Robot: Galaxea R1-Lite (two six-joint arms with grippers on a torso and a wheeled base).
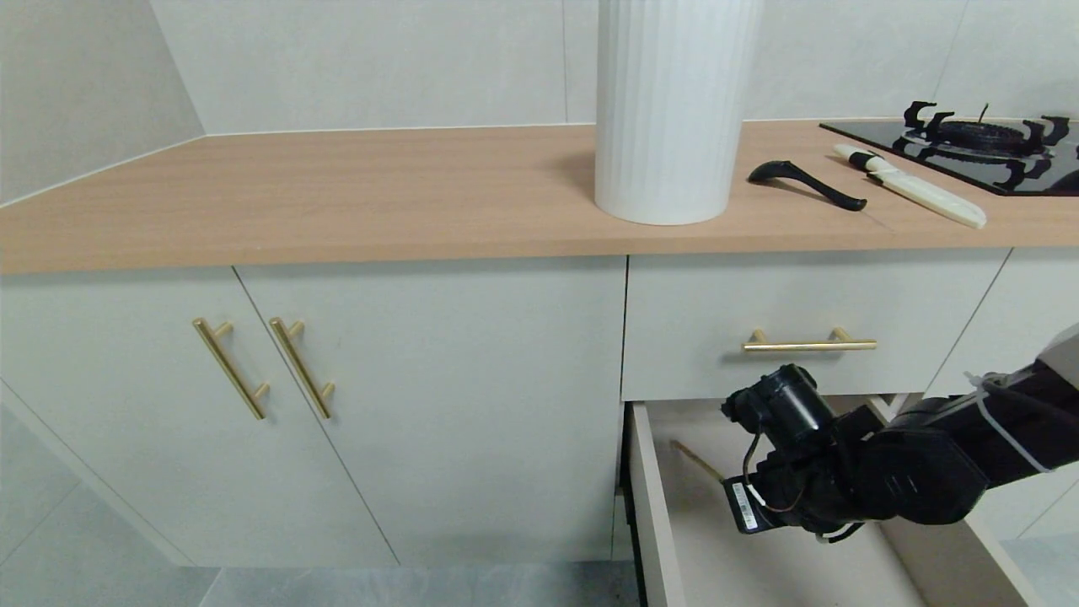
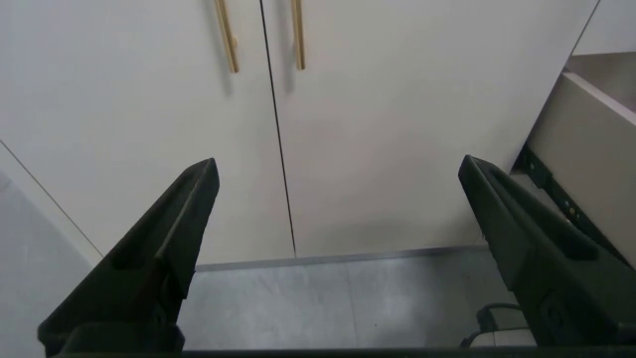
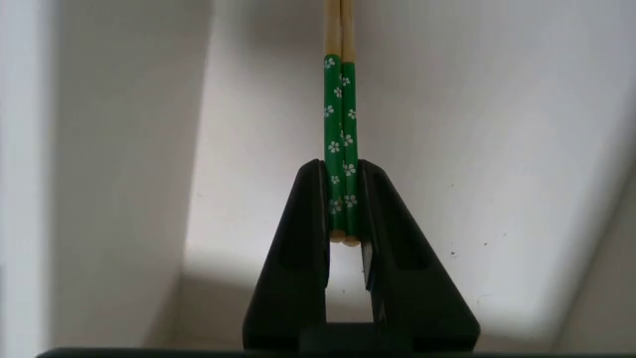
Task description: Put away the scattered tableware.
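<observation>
A pair of chopsticks [image 3: 336, 99] with green flowered ends and bare bamboo tips is pinched in my right gripper [image 3: 343, 184], which is shut on them. In the head view the right arm sits inside the open lower drawer [image 1: 649, 506], with the chopsticks [image 1: 695, 458] sticking out toward the drawer's back left, just above its floor. On the wooden counter lie a black spoon [image 1: 805, 183] and a white knife [image 1: 915, 187]. My left gripper [image 2: 338, 169] hangs open and empty low before the cabinet doors.
A tall white ribbed container [image 1: 666, 110] stands on the counter left of the spoon. A black stove [image 1: 978, 143] is at the far right. A shut drawer with a gold handle [image 1: 807, 344] sits above the open one. The open drawer's side [image 2: 586, 129] is near my left gripper.
</observation>
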